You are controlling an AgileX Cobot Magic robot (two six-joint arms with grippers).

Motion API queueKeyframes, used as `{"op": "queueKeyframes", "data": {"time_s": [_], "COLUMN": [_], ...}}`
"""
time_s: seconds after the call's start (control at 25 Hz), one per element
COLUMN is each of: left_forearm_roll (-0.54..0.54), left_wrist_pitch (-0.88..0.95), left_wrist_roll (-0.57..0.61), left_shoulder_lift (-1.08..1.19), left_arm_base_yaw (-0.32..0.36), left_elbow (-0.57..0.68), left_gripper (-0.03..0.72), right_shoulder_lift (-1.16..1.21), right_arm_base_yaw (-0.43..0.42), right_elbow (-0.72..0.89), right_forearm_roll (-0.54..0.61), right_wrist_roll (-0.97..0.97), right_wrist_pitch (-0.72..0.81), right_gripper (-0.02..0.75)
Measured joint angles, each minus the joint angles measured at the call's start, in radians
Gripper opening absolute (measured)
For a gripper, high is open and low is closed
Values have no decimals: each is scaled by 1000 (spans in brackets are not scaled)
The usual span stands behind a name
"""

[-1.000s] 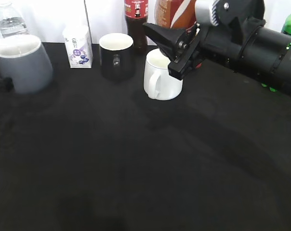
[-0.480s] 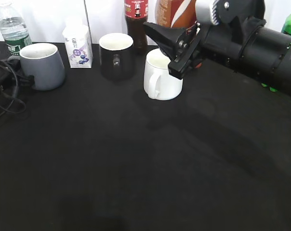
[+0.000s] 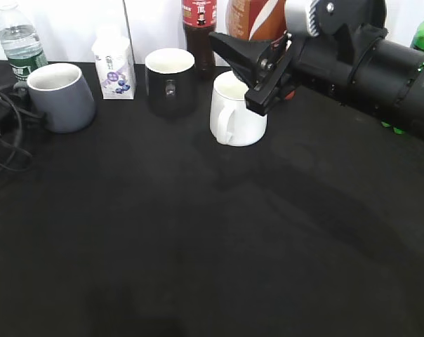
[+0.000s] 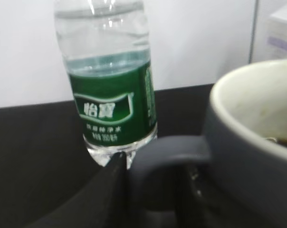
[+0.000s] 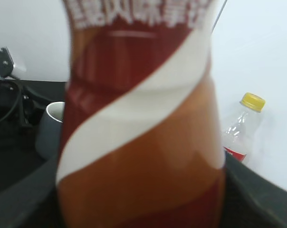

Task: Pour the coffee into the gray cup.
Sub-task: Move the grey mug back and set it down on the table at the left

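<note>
The coffee bottle (image 5: 138, 123) sits pinched in my right gripper (image 3: 257, 70), above the white mug (image 3: 234, 109), while far to its left the gray cup (image 3: 61, 96) has its handle inside my left gripper (image 4: 148, 190), closure unclear.
</note>
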Motion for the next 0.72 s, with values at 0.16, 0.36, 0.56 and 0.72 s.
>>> {"op": "queueKeyframes", "data": {"time_s": [0.16, 0.36, 0.56, 0.72], "left_forearm_roll": [7, -4, -4, -4], "left_wrist_pitch": [42, 44, 55, 4], "left_wrist_roll": [0, 0, 0, 0], "left_shoulder_lift": [-115, -124, -124, -165], "left_arm_base_yaw": [-1, 0, 0, -2], "left_elbow": [74, 111, 143, 271], "left_gripper": [257, 257, 257, 257], "right_shoulder_lift": [0, 0, 0, 0], "right_arm_base_yaw": [0, 0, 0, 0], "right_elbow": [0, 0, 0, 0], "right_forearm_roll": [43, 69, 74, 189], "right_wrist_roll": [0, 1, 1, 1], "right_wrist_pitch": [0, 1, 1, 1], "right_gripper": [527, 527, 527, 527]}}
